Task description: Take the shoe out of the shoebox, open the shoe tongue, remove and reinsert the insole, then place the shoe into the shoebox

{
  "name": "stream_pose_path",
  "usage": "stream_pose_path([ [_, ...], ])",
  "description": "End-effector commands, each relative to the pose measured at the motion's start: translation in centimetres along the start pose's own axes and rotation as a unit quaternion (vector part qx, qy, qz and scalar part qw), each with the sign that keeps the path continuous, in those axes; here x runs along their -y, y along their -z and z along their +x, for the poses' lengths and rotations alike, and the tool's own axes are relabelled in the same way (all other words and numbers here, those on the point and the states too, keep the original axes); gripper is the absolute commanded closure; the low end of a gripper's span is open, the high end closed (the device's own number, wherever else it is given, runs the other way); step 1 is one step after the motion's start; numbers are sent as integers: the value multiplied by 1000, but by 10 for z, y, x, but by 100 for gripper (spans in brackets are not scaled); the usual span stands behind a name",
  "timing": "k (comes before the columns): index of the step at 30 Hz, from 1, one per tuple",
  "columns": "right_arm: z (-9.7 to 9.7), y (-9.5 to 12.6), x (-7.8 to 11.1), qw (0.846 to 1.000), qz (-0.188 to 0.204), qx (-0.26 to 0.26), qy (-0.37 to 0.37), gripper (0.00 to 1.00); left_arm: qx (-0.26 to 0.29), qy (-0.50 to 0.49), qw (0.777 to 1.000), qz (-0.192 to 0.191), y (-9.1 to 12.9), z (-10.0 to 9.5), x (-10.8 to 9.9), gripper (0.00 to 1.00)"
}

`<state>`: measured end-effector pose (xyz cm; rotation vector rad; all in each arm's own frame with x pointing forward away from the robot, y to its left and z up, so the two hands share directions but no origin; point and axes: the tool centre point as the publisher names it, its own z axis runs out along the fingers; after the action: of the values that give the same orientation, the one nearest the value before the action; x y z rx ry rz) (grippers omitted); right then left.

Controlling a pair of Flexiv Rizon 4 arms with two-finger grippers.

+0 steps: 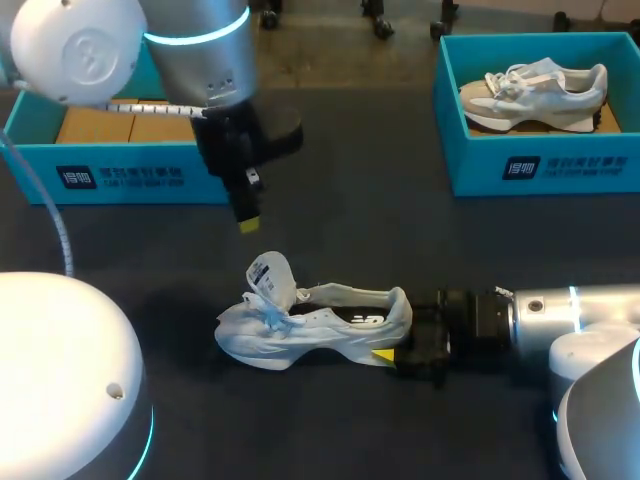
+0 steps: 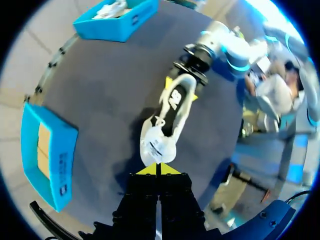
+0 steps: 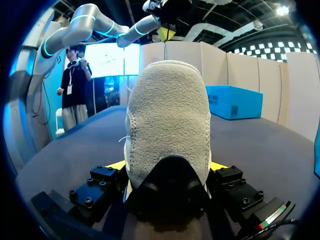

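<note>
The head view takes in much of the tabletop (image 1: 400, 230). The shoe (image 1: 310, 322) lies in the middle of it, out of either box, with its toe toward my left side and its heel (image 1: 400, 312) toward my right. The left shoebox (image 1: 100, 178) holds only brown card. The right shoebox (image 1: 540, 165) holds a second shoe (image 1: 535, 92).

That view does not settle how my left fingers (image 1: 248, 222) stand. My left wrist view does: the two yellow tips are pressed together with nothing between them. The raised tongue (image 2: 157, 146), with its white label, is just ahead of them and apart from them. From there the shoe runs away toward my right arm.

My right wrist view adds the grip. The grey suede heel fills the space between my right fingers (image 3: 167, 167), with a yellow tip against it on each side, so they are clamped on the shoe. From above only the near tip shows, beside the sole. High ahead of the heel, my left fingers hang over the shoe.
</note>
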<state>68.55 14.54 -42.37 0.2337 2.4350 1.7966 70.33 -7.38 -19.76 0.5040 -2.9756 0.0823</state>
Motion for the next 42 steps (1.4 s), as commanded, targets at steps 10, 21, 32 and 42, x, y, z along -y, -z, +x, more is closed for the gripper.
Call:
stream_pose_path([
  [10,0,-4,1,1000,2,1,0,100,-11,-141,990,11,-16,30,27,100],
  [21,0,-4,1,1000,2,1,0,100,-33,-230,972,19,-27,44,34,100],
  [32,0,-4,1,1000,2,1,0,100,-55,-288,956,5,-49,57,64,100],
  [42,0,-4,1,1000,2,1,0,100,-55,-310,949,-15,-64,64,73,100],
])
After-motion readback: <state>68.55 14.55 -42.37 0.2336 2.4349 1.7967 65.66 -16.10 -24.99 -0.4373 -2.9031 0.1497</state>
